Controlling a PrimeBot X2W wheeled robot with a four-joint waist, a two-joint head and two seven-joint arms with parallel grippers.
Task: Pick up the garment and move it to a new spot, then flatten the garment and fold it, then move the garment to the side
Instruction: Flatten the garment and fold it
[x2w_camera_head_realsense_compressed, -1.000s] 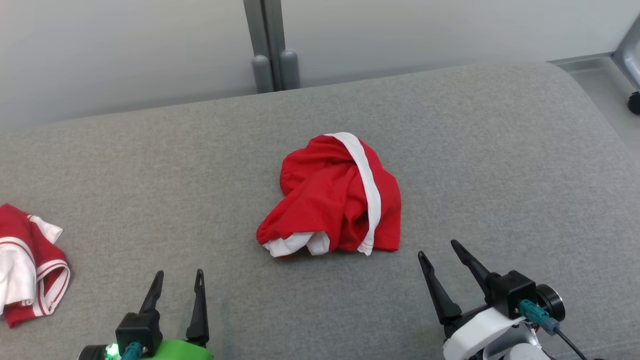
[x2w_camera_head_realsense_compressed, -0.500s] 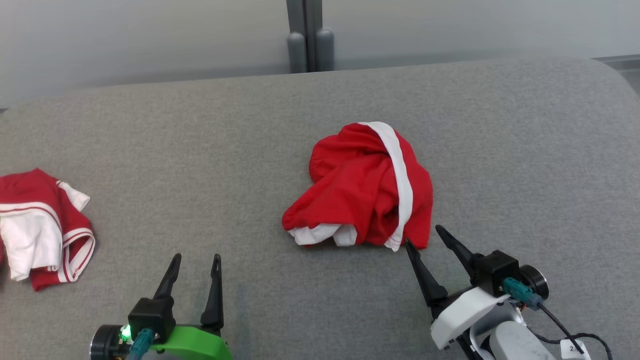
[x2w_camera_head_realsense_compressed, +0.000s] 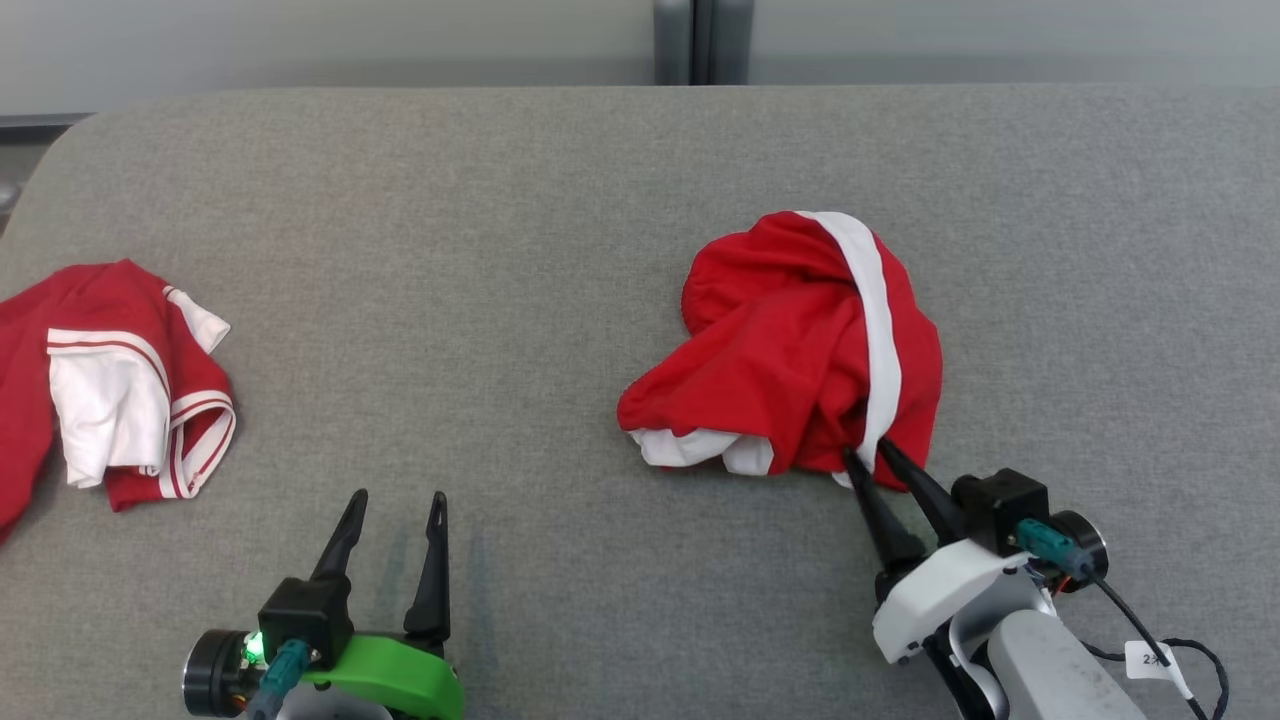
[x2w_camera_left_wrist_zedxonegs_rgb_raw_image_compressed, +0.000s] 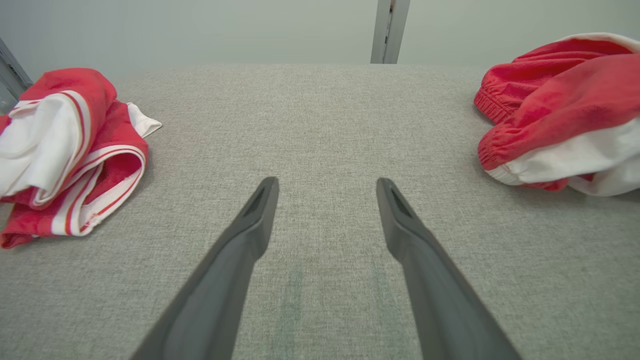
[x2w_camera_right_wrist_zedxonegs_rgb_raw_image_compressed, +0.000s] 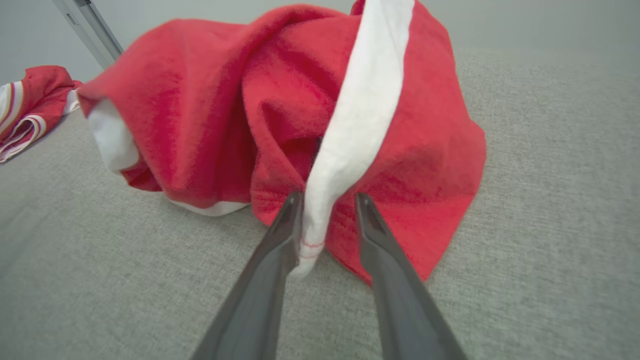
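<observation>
Grey tabletop (x2w_camera_head_realsense_compressed: 500, 200) and pale wall (x2w_camera_head_realsense_compressed: 300, 40), head view: red garment (x2w_camera_head_realsense_compressed: 780, 350) lies at the tips of the right fingers (x2w_camera_head_realsense_compressed: 872, 505). Left wrist view: left fingers (x2w_camera_left_wrist_zedxonegs_rgb_raw_image_compressed: 250, 225) wide over bare tabletop. Right wrist view: right fingers narrow around its white stripe (x2w_camera_right_wrist_zedxonegs_rgb_raw_image_compressed: 360, 100).

Padded top (x2w_camera_head_realsense_compressed: 480, 220): under everything.
Garment (x2w_camera_head_realsense_compressed: 780, 340): on the padded top, right of the middle.
Second cloth heap (x2w_camera_head_realsense_compressed: 110, 390): on the padded top, far left, well apart from the garment.
Left gripper (x2w_camera_head_realsense_compressed: 399, 494): at the near side, between the two heaps, touching neither.
Right gripper (x2w_camera_head_realsense_compressed: 865, 448): at the garment's near edge, one finger on each side of its strip (x2w_camera_head_realsense_compressed: 880, 330).
Post (x2w_camera_head_realsense_compressed: 700, 40): behind the padded top.
</observation>
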